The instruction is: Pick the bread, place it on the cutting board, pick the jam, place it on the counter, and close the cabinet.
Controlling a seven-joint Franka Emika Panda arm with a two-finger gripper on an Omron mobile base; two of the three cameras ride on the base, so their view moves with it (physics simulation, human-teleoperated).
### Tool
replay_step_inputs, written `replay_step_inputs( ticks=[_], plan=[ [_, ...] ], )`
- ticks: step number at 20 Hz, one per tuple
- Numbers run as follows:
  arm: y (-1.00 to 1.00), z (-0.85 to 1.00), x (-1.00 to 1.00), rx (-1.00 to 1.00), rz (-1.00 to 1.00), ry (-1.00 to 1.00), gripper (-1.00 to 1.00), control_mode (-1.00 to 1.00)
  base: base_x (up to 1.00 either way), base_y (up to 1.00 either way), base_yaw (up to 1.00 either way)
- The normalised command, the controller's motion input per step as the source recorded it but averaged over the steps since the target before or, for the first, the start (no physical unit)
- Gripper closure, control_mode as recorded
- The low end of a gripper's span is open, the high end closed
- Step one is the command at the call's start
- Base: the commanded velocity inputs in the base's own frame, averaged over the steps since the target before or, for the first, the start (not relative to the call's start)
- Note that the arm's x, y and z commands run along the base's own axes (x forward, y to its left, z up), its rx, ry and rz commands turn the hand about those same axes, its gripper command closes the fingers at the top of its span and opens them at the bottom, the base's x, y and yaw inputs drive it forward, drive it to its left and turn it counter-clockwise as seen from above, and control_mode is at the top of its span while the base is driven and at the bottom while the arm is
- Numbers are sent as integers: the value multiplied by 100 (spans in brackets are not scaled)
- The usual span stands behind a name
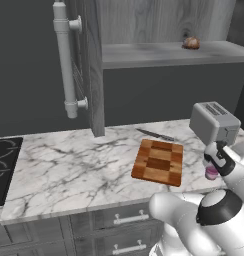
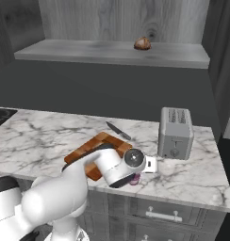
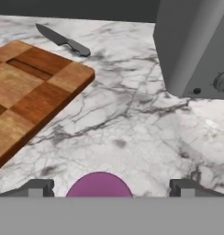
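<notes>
The pink-purple jam (image 3: 99,184) sits low on the marble counter (image 3: 132,124), between my gripper's (image 3: 111,187) two fingertips. The gripper is open, with a gap on each side of the jar. In the base views the jam (image 1: 211,173) (image 2: 134,180) peeks out under my hand, right of the checkered cutting board (image 1: 158,161) (image 2: 95,145). Nothing lies on the board (image 3: 26,87). The bread (image 1: 191,43) (image 2: 142,44) rests on the shelf of the cabinet (image 2: 112,52). The cabinet's door (image 1: 91,65) stands open, its bar handle (image 1: 66,60) facing left.
A grey toaster (image 1: 214,121) (image 2: 176,132) (image 3: 196,46) stands close behind and right of my hand. A knife (image 1: 155,134) (image 2: 118,131) (image 3: 63,41) lies behind the board. The black stovetop (image 1: 4,165) is at the far left. Grey drawers (image 1: 126,220) run under the counter's front edge.
</notes>
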Motion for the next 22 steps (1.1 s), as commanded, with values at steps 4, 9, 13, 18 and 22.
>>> replay_step_inputs(
  ticks=[4,9,13,18,22],
  plan=[
    [0,24,0,0,0,0,-100,-100,0,0,0],
    [0,17,0,0,0,0,-100,-100,0,0,0],
    [0,15,0,0,0,0,-100,-100,0,0,0],
    [0,15,0,0,0,0,-100,-100,0,0,0],
    [0,8,0,0,0,0,-100,-100,0,0,0]
  ],
)
